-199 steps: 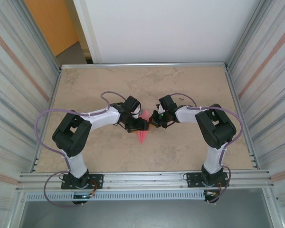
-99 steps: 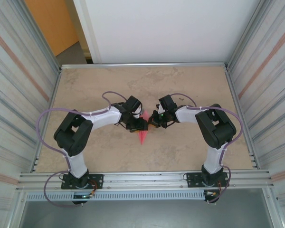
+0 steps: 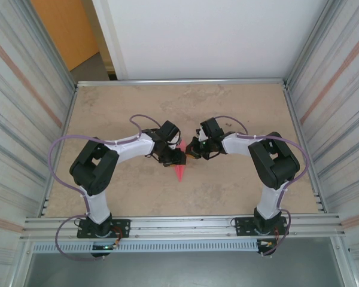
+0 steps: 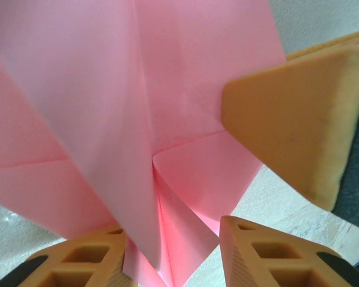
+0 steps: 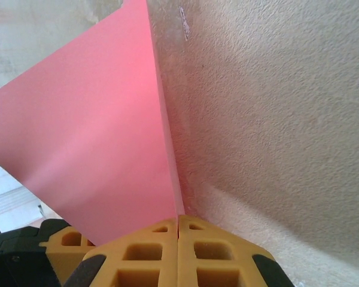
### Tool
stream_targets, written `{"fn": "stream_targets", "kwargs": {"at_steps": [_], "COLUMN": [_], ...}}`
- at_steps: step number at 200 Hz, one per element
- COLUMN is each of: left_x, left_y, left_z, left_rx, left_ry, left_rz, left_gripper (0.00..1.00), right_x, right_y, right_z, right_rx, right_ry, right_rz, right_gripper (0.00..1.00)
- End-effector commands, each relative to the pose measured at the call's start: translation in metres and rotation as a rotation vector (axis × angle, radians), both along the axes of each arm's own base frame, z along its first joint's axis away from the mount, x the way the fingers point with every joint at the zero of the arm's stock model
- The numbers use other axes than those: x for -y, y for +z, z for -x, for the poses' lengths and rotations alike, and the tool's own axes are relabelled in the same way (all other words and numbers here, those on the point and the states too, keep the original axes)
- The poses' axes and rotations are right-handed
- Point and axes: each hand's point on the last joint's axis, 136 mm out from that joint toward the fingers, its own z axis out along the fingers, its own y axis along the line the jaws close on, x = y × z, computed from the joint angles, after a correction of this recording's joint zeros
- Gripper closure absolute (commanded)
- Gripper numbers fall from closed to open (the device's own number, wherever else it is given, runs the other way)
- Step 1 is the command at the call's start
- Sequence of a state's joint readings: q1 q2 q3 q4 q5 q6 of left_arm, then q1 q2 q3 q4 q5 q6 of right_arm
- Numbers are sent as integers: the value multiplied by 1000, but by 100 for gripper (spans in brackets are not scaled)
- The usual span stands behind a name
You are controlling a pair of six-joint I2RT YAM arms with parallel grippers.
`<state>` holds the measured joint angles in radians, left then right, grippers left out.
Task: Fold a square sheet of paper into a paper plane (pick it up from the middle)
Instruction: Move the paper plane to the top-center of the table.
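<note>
Clamping the paper plane [image 5: 96,137] in the right pincer [image 5: 178,222]; straddling its fold with the left pincer [image 4: 170,233], jaws apart, long axis crossing between both.

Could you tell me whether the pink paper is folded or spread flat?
Folded: the paper shows creases and overlapping flaps in the left wrist view, and from above it tapers to a narrow point.

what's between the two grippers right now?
The pink paper plane. The top view shows it between the left gripper and the right gripper. The left wrist view shows its folds dropping between the left fingers.
</note>
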<state>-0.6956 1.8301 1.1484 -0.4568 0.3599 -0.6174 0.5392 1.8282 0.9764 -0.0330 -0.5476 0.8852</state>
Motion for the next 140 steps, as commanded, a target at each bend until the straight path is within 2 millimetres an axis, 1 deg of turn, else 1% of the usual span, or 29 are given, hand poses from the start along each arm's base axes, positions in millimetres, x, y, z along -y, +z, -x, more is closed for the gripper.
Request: {"fn": "stream_targets", "kwargs": {"at_steps": [1,64,85,116,140], "left_x": [-2,-10,-8,-7,-9], "left_y": [-2,-5,-6,-9,-10], "left_z": [-1,-5,-7,-10,-13], "left_rx": [-3,10,10,9,17], "left_ry": [3,27,25,23,22], "left_rz": [-39,-90,-90,-98,-124], "left_gripper": [63,73,76,78,83], "right_x": [-10,-9,-8,-5,2], "right_y": [21,19,19,16,16], "right_z": [-4,-5,-5,-4,-7], "right_rx": [24,19,15,1,2], "right_ry": [2,1,-3,-14,-41], "right_rz": [-39,-34,-31,-21,-2], "right_gripper": [99,96,94,89,83]}}
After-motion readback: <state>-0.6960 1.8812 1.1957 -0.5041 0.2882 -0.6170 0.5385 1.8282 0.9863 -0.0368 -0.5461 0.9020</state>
